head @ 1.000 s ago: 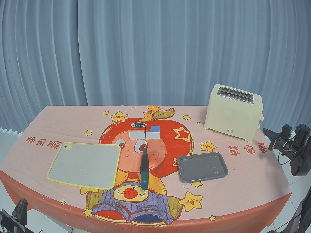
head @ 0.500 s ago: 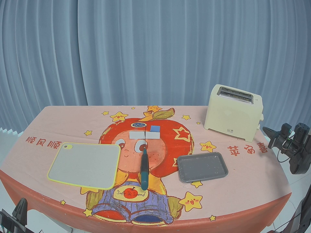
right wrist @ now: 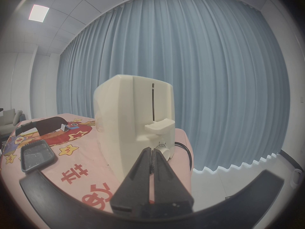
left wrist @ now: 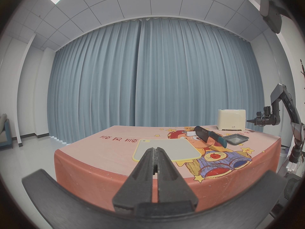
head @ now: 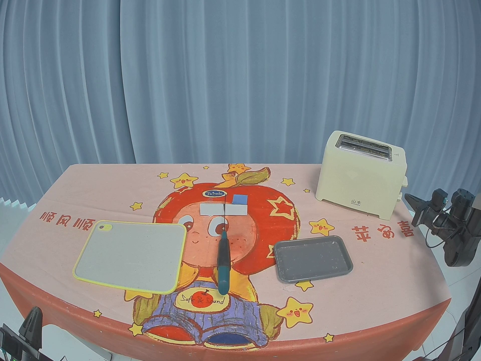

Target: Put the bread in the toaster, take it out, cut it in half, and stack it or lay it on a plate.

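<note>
Bread: none out on the table [head: 90, 191]. The toaster [head: 362, 176] slot [head: 363, 147] shows something brownish inside, prob the slice, can't say for sure. Lever [right wrist: 159, 125] sits at the low end of its track [right wrist: 152, 100], so I judge the lever is the step in hand: press, or release once toasted. Right gripper [head: 410, 199] is level w/ the toaster's lever end, just off the table's right edge, near but not touching; fingers together, nothing btwn them.

Doing it well: the lever is a small tab, so use the closed tips as one blunt finger. Set them squarely over or under the tab, depending on push or lift, & drive straight along the track. No sideways load, since the toaster looks light & could slide. Keep off the dial [right wrist: 163, 150] just below the tab & the cord [right wrist: 183, 147] behind. For taking bread out: open wide before going over the slot, then pinch the top edge gently, as toast crumbles.

Pose: right arm held out at the table's right side, gripper pointing level at the toaster's end. Left gripper [left wrist: 155, 149] sits low off the near-left table corner, well apart from everything, fingers together & empty, facing across the table. On the table: cutting board [head: 130, 256] left, knife [head: 223, 264] middle, tray [head: 311, 259] right, none touching
</note>
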